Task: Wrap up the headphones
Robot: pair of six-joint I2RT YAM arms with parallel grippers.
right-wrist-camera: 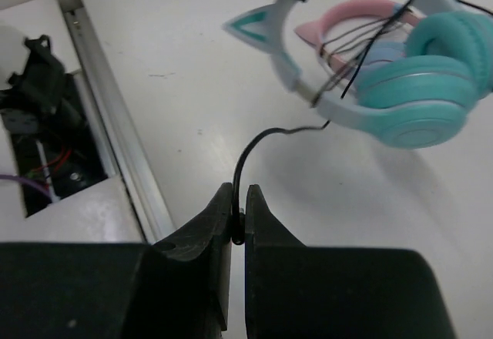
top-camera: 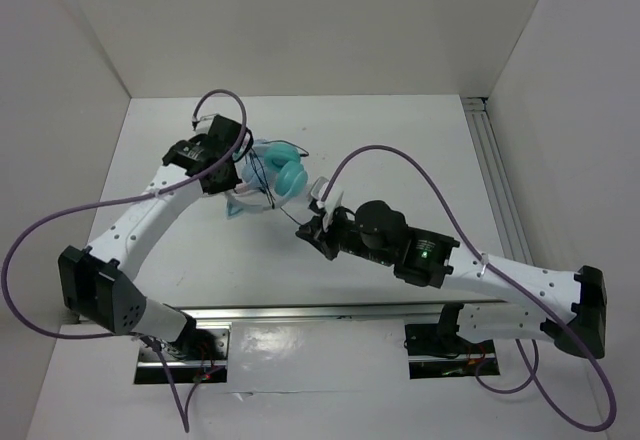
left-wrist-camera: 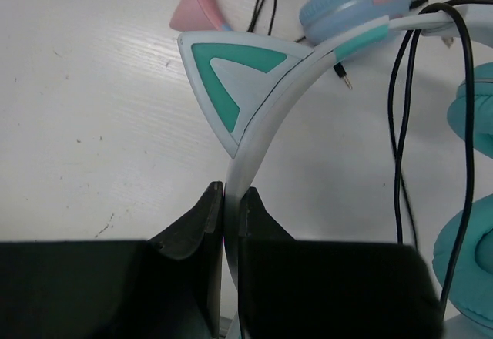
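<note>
fig.: l. gripper [left-wrist-camera: 229, 194] clamps pale headband [left-wrist-camera: 266, 127] of teal plastic cat-ear headphones [left-wrist-camera: 231, 85], anchoring them at white table's [top-camera: 400, 140] rear-left; r. gripper [right-wrist-camera: 239, 198] pinches their thin black cable [right-wrist-camera: 243, 156], free to lead it round the band.

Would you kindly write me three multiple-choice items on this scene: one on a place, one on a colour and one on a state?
1. The left end effector holds the teal headphones: A by an ear cup; B by the headband, beside a cat ear; C by the plug.
2. The band of the other headphones is: A pink; B yellow; C black.
3. The right end effector is: A open and empty; B shut on the black cable; C shut on an ear cup.
Answers: 1 B, it clamps the pale band beside the ear; 2 A, a pink arc shows behind the teal pair; 3 B, the cable runs out of its closed grip.
</note>
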